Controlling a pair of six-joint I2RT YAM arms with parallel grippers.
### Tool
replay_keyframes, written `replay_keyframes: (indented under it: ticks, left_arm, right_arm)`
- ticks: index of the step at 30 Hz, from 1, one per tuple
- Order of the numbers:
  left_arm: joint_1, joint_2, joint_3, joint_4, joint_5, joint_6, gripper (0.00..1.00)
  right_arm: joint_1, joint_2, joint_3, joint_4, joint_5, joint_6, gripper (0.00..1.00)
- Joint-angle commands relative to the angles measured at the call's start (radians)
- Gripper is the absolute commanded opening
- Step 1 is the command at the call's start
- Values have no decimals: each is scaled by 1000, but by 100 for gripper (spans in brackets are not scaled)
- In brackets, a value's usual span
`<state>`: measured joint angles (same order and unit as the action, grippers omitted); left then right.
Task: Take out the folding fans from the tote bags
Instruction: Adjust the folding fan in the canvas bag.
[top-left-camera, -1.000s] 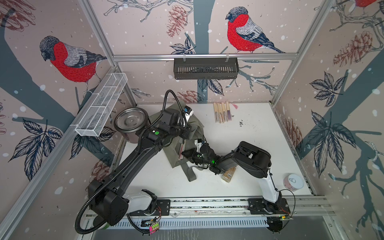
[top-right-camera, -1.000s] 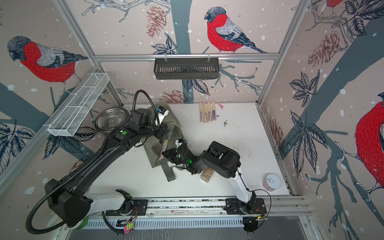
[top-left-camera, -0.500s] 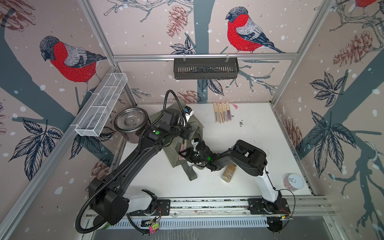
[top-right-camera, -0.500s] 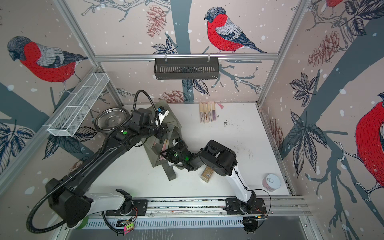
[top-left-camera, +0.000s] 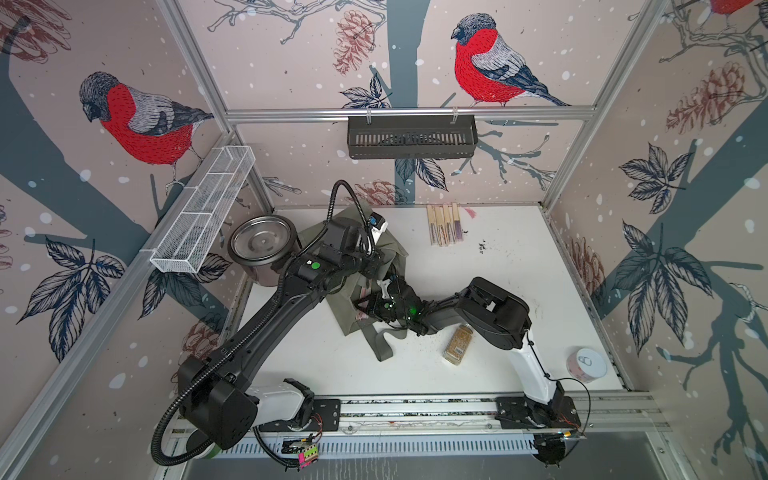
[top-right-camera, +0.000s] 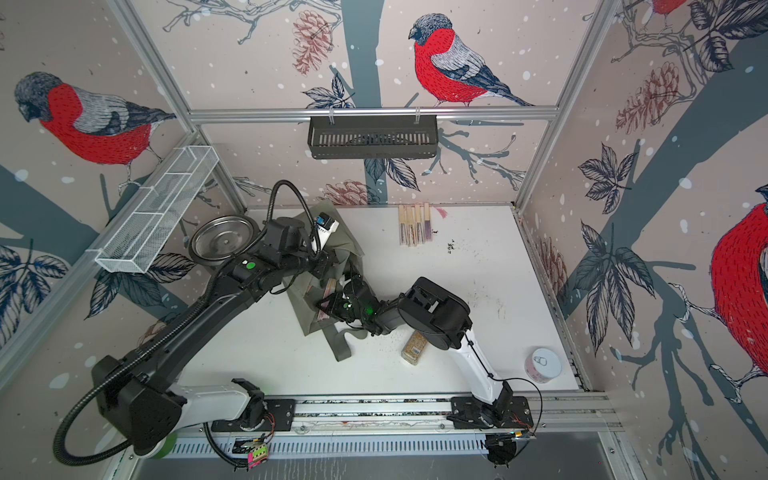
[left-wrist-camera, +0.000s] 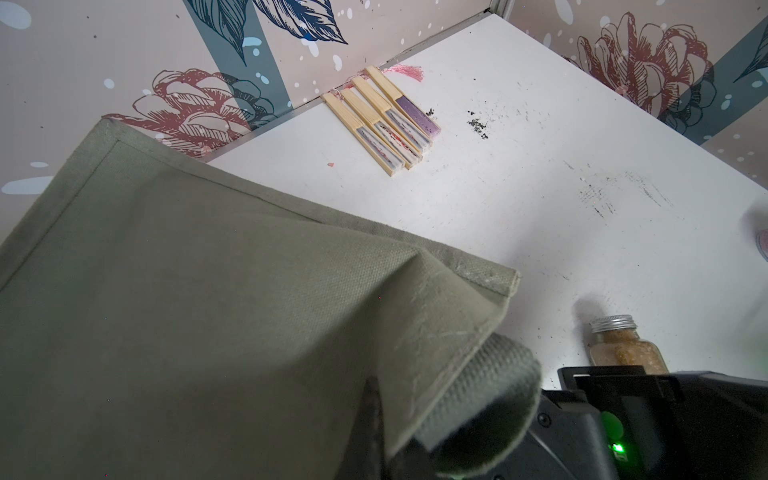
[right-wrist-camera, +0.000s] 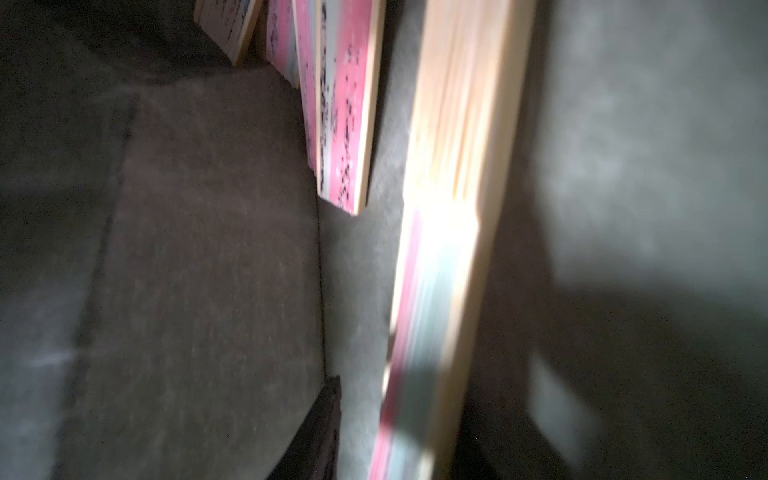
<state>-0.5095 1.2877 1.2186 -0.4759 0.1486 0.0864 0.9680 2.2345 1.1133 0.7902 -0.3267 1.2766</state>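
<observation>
1. Soft olive canvas tote bag slumps on the white counter, mouth frontward, left claw clamped on its rim.
2. Four slim bamboo fans lie parallel by the back wall, tassels wallward.
3. Pink-leaved fans lie lengthwise inside; the right claw reaches in, partly open.

Top views look down; wrist cameras hug the tote bag.

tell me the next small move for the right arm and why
Probably ease the right gripper a touch deeper and close on the nearest fan. It sits inside the tote bag, whose rim the left gripper pinches, and pink fans lie close ahead in the right wrist view. Only four fans are out on the table.
</observation>
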Motion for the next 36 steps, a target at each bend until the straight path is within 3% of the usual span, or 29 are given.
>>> replay_keyframes:
  ticks: [1, 11, 19, 36]
  left_arm:
    - [-3, -2, 6, 46, 9, 16, 0]
    - [-9, -5, 7, 46, 16, 16, 0]
    - [-14, -9, 5, 45, 12, 16, 0]
    - [-14, -13, 5, 48, -4, 16, 0]
  right_arm:
    - [0, 30, 17, -172, 2, -37, 33]
    - [1, 73, 110, -368, 8, -134, 23]
    - [-1, 41, 85, -322, -6, -126, 22]
    - [4, -276, -142, -380, -58, -285, 13]
